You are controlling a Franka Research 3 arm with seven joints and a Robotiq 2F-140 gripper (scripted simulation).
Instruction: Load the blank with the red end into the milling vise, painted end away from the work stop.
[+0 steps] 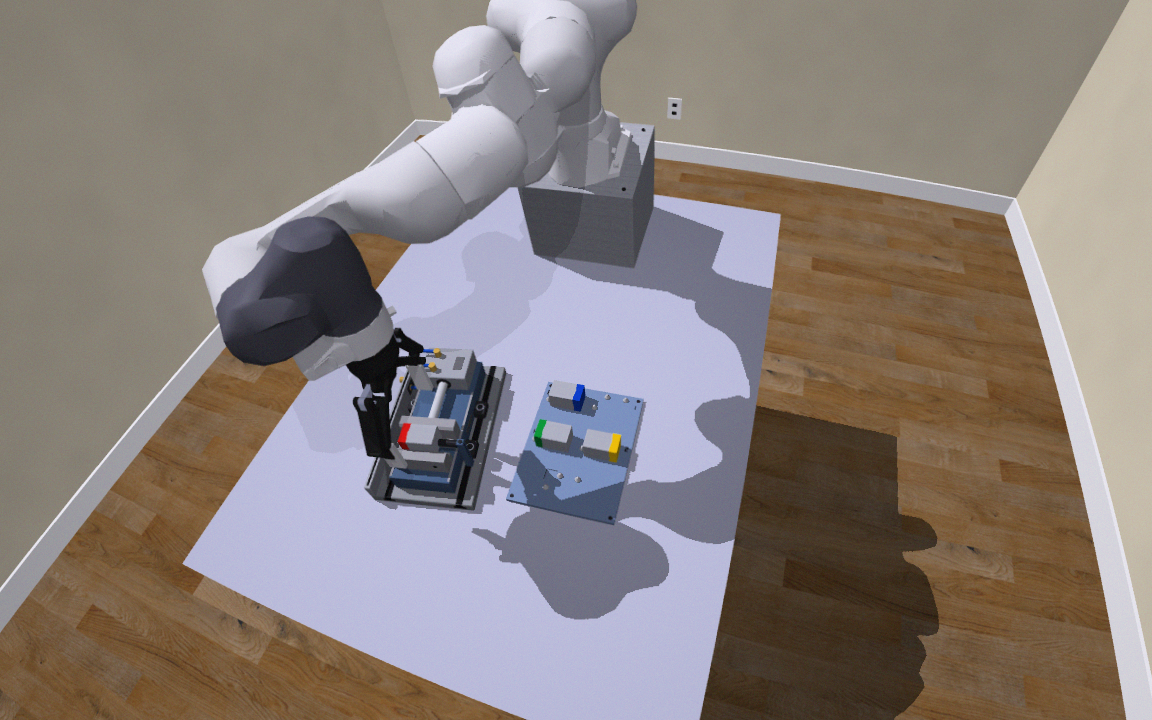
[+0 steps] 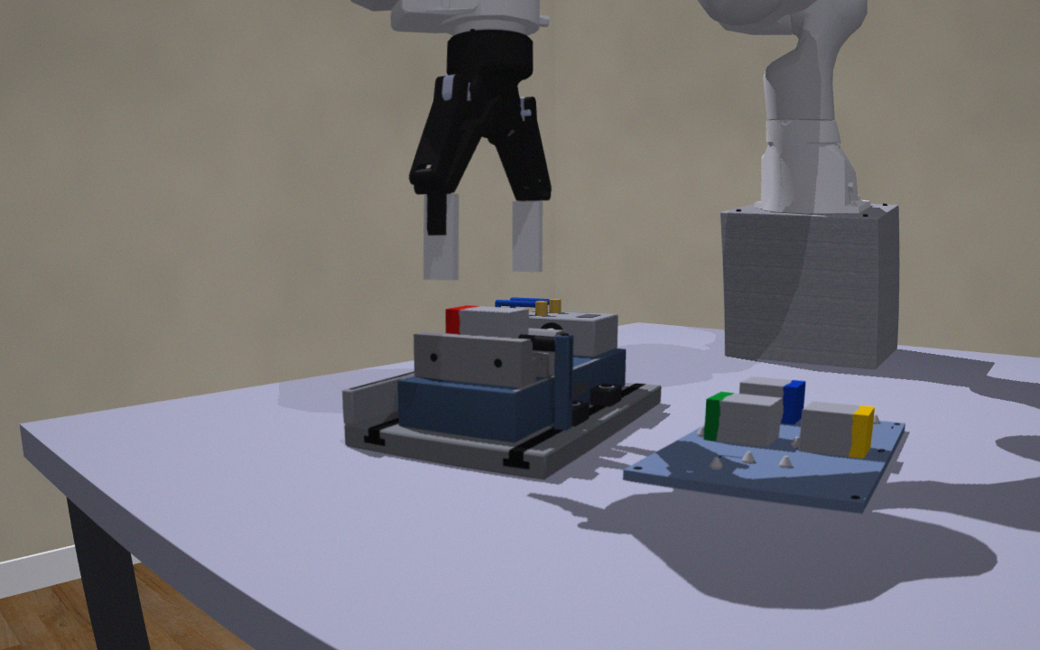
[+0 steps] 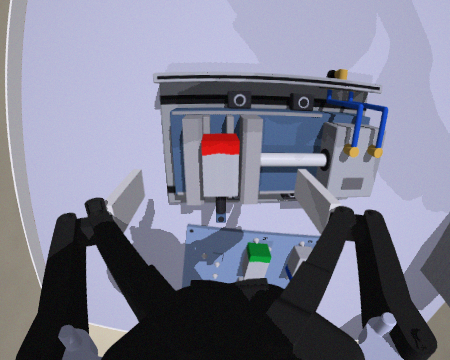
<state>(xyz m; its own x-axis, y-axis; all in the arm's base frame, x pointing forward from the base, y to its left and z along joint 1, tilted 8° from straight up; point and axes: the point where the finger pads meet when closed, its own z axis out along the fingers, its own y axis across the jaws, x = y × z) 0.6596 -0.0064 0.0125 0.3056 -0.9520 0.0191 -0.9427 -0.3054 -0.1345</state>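
Observation:
The red-ended blank [image 1: 422, 437] [image 2: 499, 321] [image 3: 220, 175] sits between the vise jaws, its top above them, its red end away from the work stop [image 3: 221, 206]. In the wrist view its long side appears close along the fixed jaw [image 2: 471, 359] [image 3: 193, 165], its plain end at the stop; exact gaps and the bars beneath are hidden. My gripper [image 2: 483, 274] [image 3: 220, 182] is open and empty, above the vise. Blanks with green [image 1: 555, 436] [image 2: 750, 420] [image 3: 257, 260], yellow [image 1: 600, 445] [image 2: 827, 428] and blue [image 1: 565, 394] [image 2: 765, 387] ends lie on the infeed plate [image 1: 593, 505] [image 2: 822, 493] [image 3: 195, 250].
The moving jaw [image 3: 251, 165] stands on the blank's other side, with a push rod [image 3: 292, 160] behind it. The hose block [image 1: 452, 367] [image 3: 352, 170] carries blue hoses [image 3: 362, 125]. Small pale cones [image 2: 748, 456] stand on the infeed plate. The arm's pedestal [image 1: 589, 223] [image 2: 806, 283] is at the back.

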